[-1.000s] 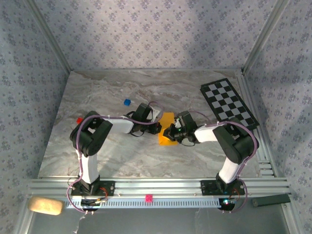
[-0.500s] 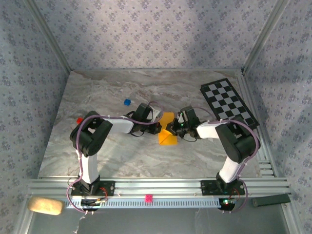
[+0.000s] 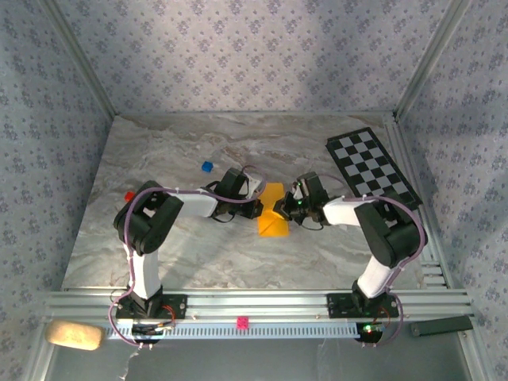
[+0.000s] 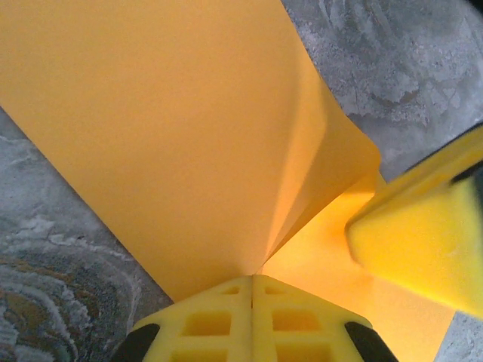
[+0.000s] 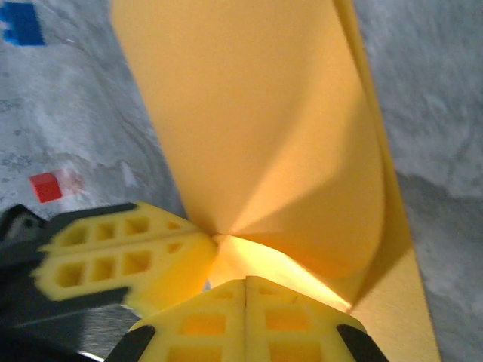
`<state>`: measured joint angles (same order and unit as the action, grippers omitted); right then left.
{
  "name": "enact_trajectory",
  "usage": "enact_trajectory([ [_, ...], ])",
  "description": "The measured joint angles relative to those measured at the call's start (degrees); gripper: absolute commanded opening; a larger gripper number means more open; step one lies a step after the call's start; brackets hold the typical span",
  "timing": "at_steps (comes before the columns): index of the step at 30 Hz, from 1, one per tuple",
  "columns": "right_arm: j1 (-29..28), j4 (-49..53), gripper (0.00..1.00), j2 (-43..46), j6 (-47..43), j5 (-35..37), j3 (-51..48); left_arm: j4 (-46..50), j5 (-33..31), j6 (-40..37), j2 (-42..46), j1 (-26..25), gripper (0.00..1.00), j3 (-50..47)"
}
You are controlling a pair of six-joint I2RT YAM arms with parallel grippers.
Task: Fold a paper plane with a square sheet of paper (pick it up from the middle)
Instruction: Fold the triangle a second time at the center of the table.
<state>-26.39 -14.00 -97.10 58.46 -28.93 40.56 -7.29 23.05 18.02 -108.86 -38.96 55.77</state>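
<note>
You had the square sheet of paper (image 3: 272, 213) near the middle of the table (image 3: 169, 255), partly folded and rising in a curl between the two arms. Your left hand (image 4: 253, 277) was clamped shut on one side of the sheet, with creases fanning out from its closed fingertips. Your right hand (image 5: 246, 280) was pinched tight on the sheet from the opposite side, its tips just beside the left hand's. A blue cube (image 3: 207, 167) and a red cube (image 3: 128, 195) sat well apart to the left. The checkered board (image 3: 371, 168) lay at the far right.
</note>
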Motion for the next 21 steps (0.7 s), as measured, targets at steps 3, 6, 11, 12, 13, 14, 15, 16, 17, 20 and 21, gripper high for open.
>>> enact_trajectory([
  [3,1.31,0.09,0.04,0.02,-0.55,0.02,0.94,0.0,0.02,0.0,0.0,0.02,0.0,0.0],
  [6,2.27,0.11,0.04,-0.98,-0.68,0.22,0.94,0.0,0.0,0.0,0.0,0.0,0.0,0.0],
  [11,3.17,-0.81,0.04,-3.08,-0.5,0.66,-0.02,0.0,0.0,-0.11,0.0,0.0,0.0,0.0],
  [12,3.17,-0.96,0.04,-3.06,-0.39,0.79,-0.13,0.0,-0.09,-0.2,0.0,0.0,0.0,0.0],
  [13,3.19,-0.96,0.04,-3.06,-0.37,0.83,-0.13,0.0,-0.15,-0.22,0.0,0.0,0.0,0.0],
  [14,3.26,-0.85,0.04,-3.02,-0.39,0.85,-0.13,0.0,-0.15,-0.26,0.0,0.02,0.0,0.0],
  [15,3.32,-0.68,0.04,-2.97,-0.39,0.85,-0.11,0.0,-0.15,-0.39,0.0,0.0,0.0,0.0],
  [16,3.45,-0.33,0.04,-2.91,-0.39,0.83,-0.02,0.0,-0.15,-0.44,0.0,0.0,0.0,0.0],
  [17,3.58,0.22,0.04,-2.75,-0.39,0.92,0.13,0.0,-0.17,-0.48,0.0,0.0,0.0,0.0],
  [20,4.31,1.73,0.04,-2.1,-0.42,1.57,0.2,0.0,-0.17,-0.61,0.0,0.0,0.0,0.0],
  [21,4.59,2.16,0.05,-1.81,-0.42,2.05,0.2,0.0,-0.17,-0.63,0.0,0.0,0.0,0.0],
])
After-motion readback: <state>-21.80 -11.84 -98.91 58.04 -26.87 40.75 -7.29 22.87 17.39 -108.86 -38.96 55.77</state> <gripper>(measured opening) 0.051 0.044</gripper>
